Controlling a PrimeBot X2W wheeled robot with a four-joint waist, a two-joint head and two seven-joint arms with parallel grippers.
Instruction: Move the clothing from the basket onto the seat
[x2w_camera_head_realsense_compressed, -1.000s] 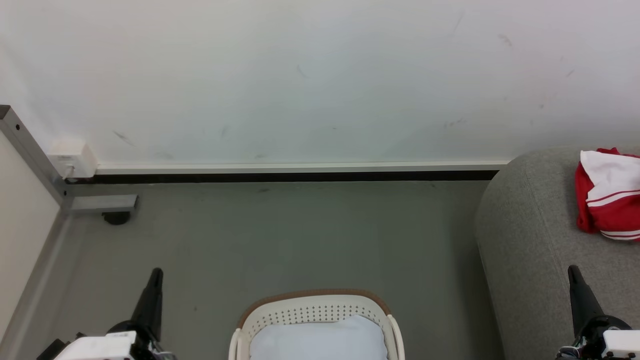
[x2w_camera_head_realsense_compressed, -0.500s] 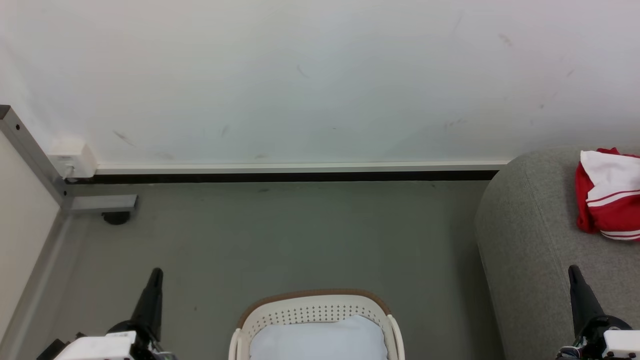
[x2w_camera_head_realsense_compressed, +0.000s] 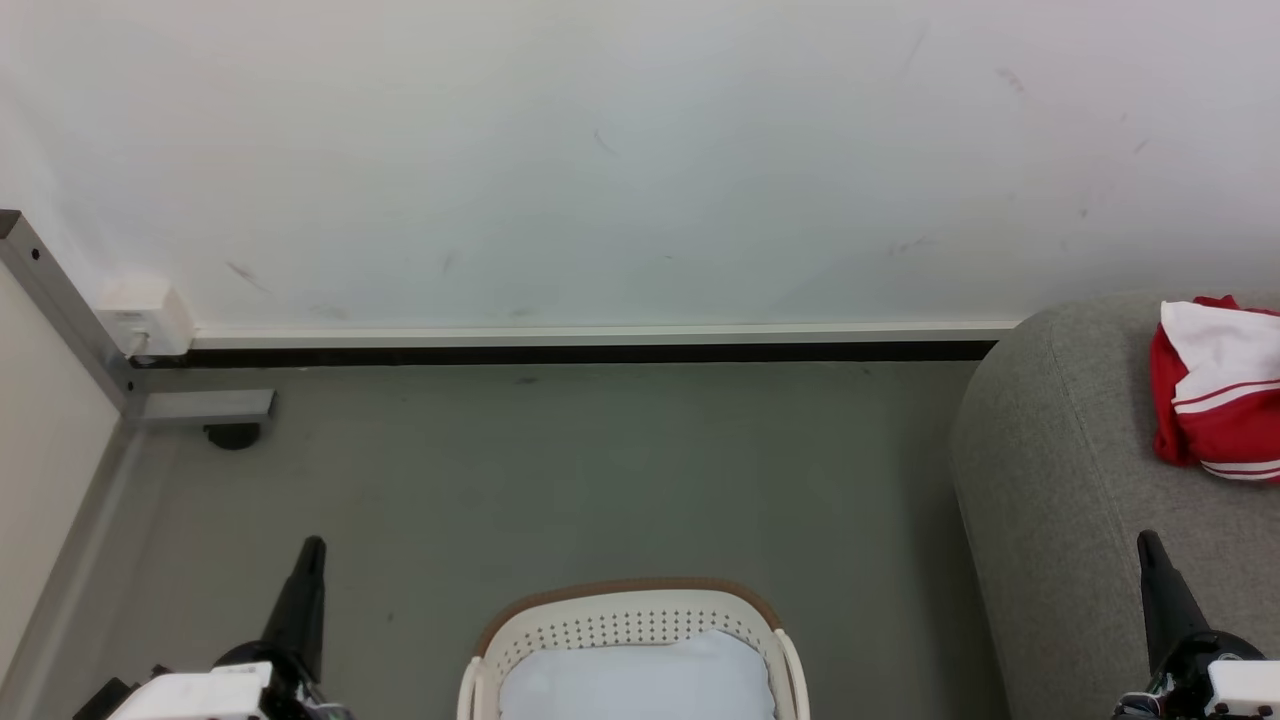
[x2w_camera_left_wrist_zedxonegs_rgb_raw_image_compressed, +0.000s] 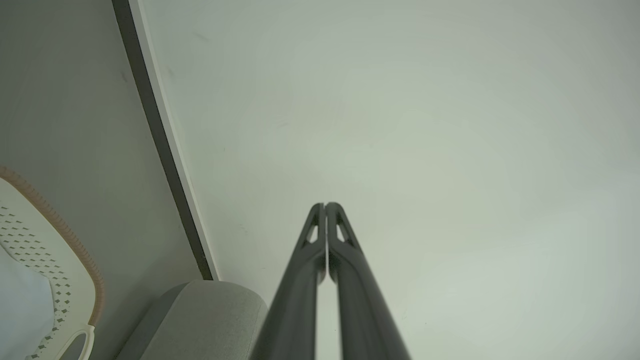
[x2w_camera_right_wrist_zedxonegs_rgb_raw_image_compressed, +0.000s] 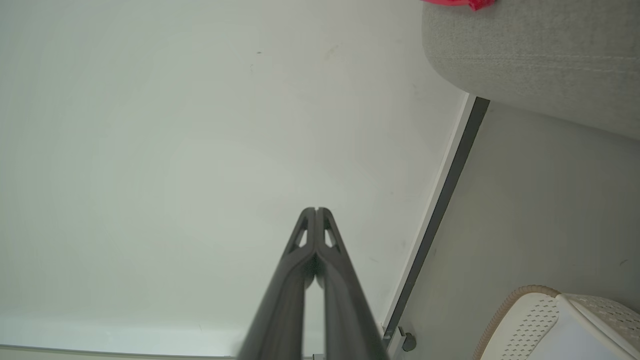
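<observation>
The red and white clothing (x2w_camera_head_realsense_compressed: 1220, 400) lies crumpled on the grey seat (x2w_camera_head_realsense_compressed: 1060, 480) at the right edge of the head view; a red sliver of the clothing (x2w_camera_right_wrist_zedxonegs_rgb_raw_image_compressed: 457, 3) peeks over the seat (x2w_camera_right_wrist_zedxonegs_rgb_raw_image_compressed: 525, 55) in the right wrist view. The cream basket (x2w_camera_head_realsense_compressed: 630, 625) stands on the floor at bottom centre, holding a pale white-blue cloth (x2w_camera_head_realsense_compressed: 640, 680). My left gripper (x2w_camera_head_realsense_compressed: 312, 548) is shut and empty, left of the basket. Over the seat's front, my right gripper (x2w_camera_head_realsense_compressed: 1147, 540) is shut and empty too. Both wrist views show the fingers pressed together, left gripper (x2w_camera_left_wrist_zedxonegs_rgb_raw_image_compressed: 325, 205) and right gripper (x2w_camera_right_wrist_zedxonegs_rgb_raw_image_compressed: 316, 210).
A white wall with a dark baseboard (x2w_camera_head_realsense_compressed: 600, 352) runs behind the grey floor. A metal frame leg with a caster (x2w_camera_head_realsense_compressed: 232, 436) and a white box (x2w_camera_head_realsense_compressed: 145, 318) stand at the left. Open floor lies between basket and wall.
</observation>
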